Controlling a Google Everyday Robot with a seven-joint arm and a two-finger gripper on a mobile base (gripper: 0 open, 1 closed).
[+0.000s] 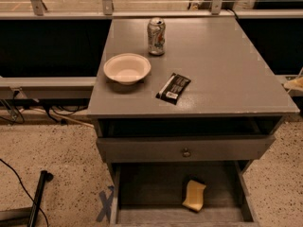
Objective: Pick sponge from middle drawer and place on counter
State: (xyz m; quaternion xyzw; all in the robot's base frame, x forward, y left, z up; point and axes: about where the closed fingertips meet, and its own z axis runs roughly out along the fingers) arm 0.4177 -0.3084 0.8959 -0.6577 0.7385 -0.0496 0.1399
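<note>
Bent yellow sponge (194,196), gripper (297,83) far right

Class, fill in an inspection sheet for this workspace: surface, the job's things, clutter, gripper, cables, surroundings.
Surface: grey counter, flat, edges a little worn.
Job's things: yellow sponge lies on the floor of the pulled-out drawer, right of middle; not yet on the counter.
Clutter: white bowl, upright can and dark snack bar, all on the counter's left half.
Gripper: only a cream sliver of the gripper shows at the right edge, beside the counter, far from the sponge.
Cables: black cables on the floor at the left.
Surroundings: speckled floor; blue tape cross beside the drawer.
</note>
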